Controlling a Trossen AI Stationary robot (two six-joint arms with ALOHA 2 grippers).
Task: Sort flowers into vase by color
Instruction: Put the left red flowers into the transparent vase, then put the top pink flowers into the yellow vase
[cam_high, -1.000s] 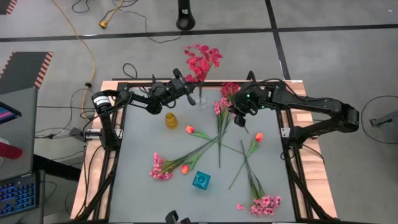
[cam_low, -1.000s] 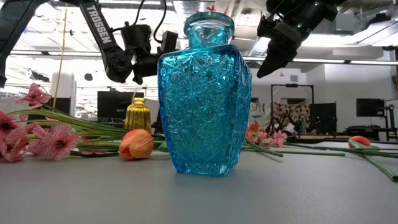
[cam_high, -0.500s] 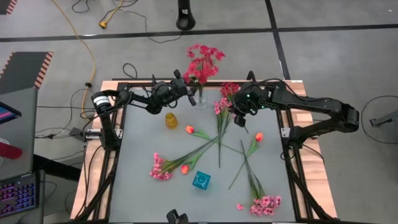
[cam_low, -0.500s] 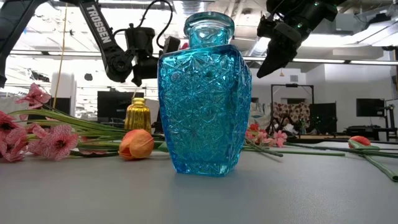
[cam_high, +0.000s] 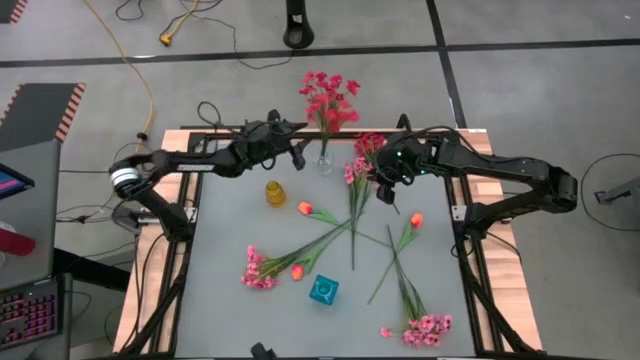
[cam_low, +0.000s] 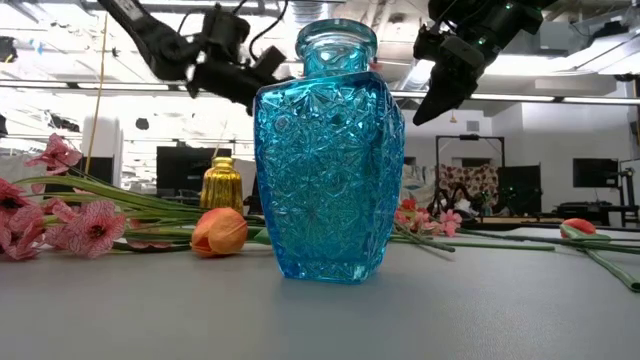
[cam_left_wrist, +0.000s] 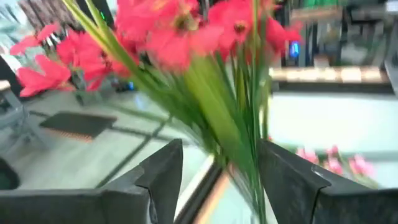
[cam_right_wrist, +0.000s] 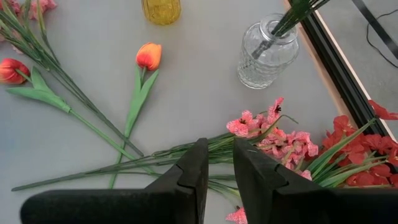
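A spray of dark-red flowers (cam_high: 328, 98) stands with its stems in the clear glass vase (cam_high: 323, 160) at the table's far edge. My left gripper (cam_high: 298, 153) is just left of the vase. It is open, and the green stems (cam_left_wrist: 227, 124) rise just beyond its spread fingers without touching them. My right gripper (cam_high: 385, 195) hovers above a pink spray (cam_right_wrist: 273, 134) and a dark-red spray (cam_right_wrist: 354, 146) lying on the table. Its fingers stand a narrow gap apart with nothing between them. More pink sprays (cam_high: 258, 270) and orange tulips (cam_high: 305, 208) lie on the table.
A yellow vase (cam_high: 275, 193) stands near the clear one. A blue glass vase (cam_high: 323, 290) stands toward the near edge and fills the middle of the low view. Long stems cross at the table's centre. Another pink spray (cam_high: 428, 328) lies at the near right.
My left gripper has opened and let go of the dark-red spray, then tipped up toward level. The spray now stands in the clear vase. My right gripper has kept still.
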